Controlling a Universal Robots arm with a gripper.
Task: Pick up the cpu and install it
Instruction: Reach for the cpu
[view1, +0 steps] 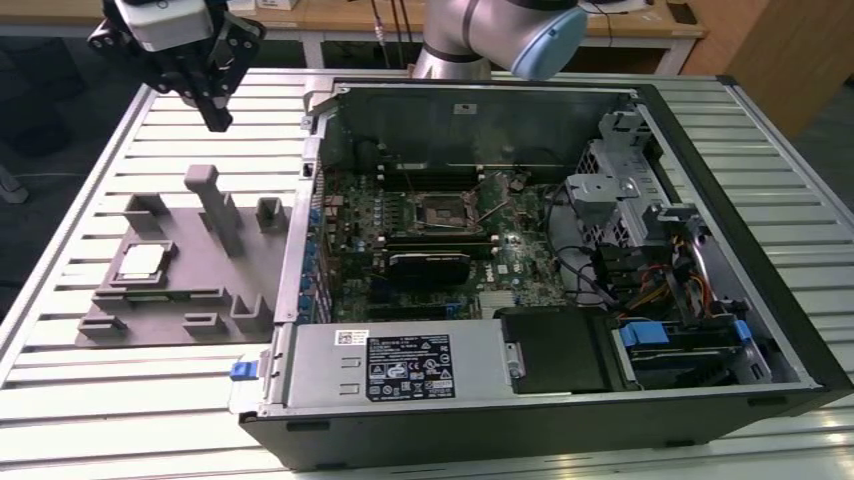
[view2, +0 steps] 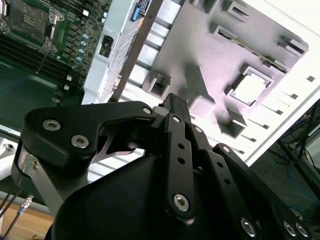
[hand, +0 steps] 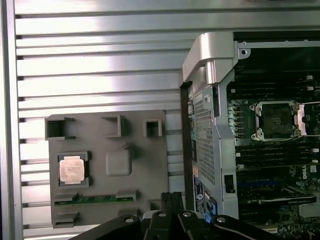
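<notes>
The cpu (view1: 140, 262) lies flat in a pocket of the grey fixture plate (view1: 200, 300), at the exterior view's left beside the open computer case. Both wrist views show it too, as a silver square with a pale rim (hand: 73, 169) (view2: 248, 86). The empty cpu socket (view1: 445, 212) (hand: 276, 120) (view2: 27, 17) sits on the motherboard inside the case. My gripper (view1: 218, 120) hangs high above the fixture, near its side next to the case, well apart from the cpu. Its black fingers (hand: 172, 197) (view2: 175, 102) are shut together with nothing between them.
The open computer case (view1: 747, 330) takes up the exterior view's middle and right, with its metal side wall (hand: 207, 125) next to the fixture. A tall grey post (view1: 207, 205) and several blocks rise from the fixture. A green memory stick (hand: 95, 199) lies in one fixture slot.
</notes>
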